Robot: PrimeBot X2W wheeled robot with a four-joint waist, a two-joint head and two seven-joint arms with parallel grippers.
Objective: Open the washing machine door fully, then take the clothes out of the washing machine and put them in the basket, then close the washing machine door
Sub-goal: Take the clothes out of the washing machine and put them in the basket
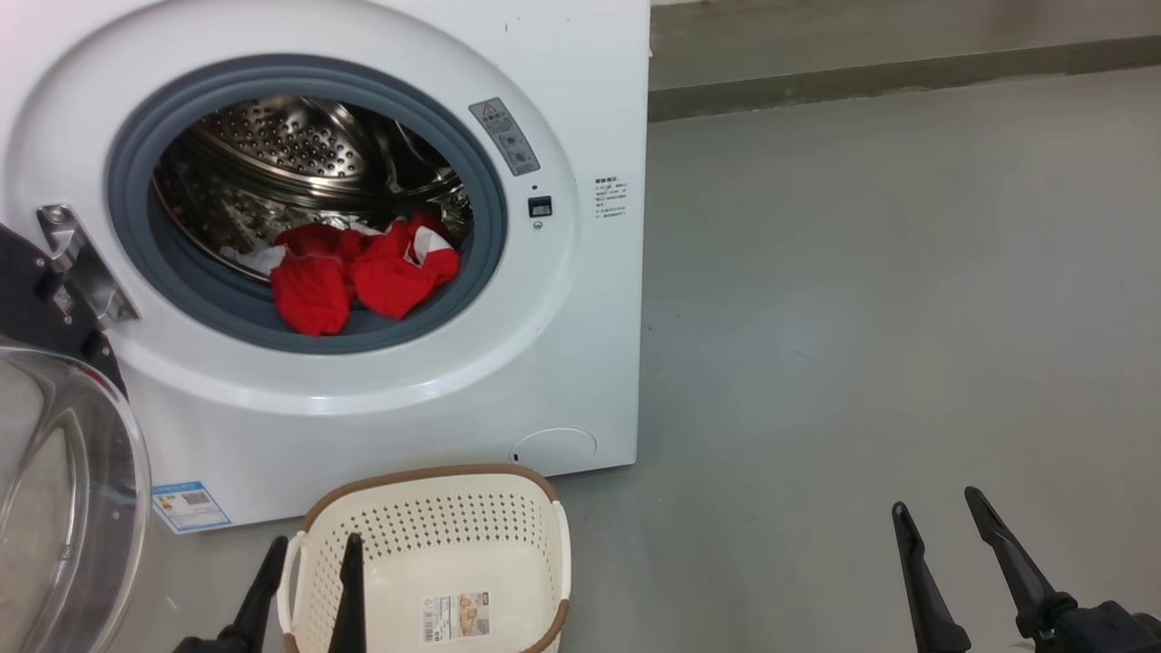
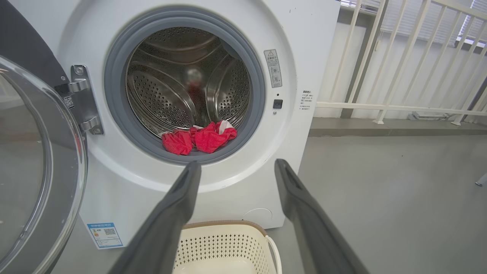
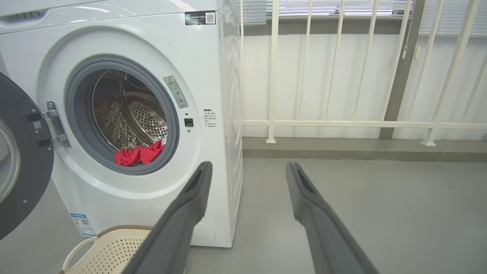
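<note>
Our left gripper (image 1: 315,544) and right gripper (image 1: 935,501) gape empty; the clothes (image 1: 363,272) look soft and light, so we would pinch a raised red fold

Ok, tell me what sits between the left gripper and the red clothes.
Head view: the cream perforated basket, then the white washing machine front and its grey rubber gasket; otherwise bare.

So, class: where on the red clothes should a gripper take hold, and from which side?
Grip the bunched front fold of the clothes where it drapes onto the gasket, coming straight in through the open front, slightly from above. That fold lies nearest and raised; the open left gripper probably suits best.
</note>
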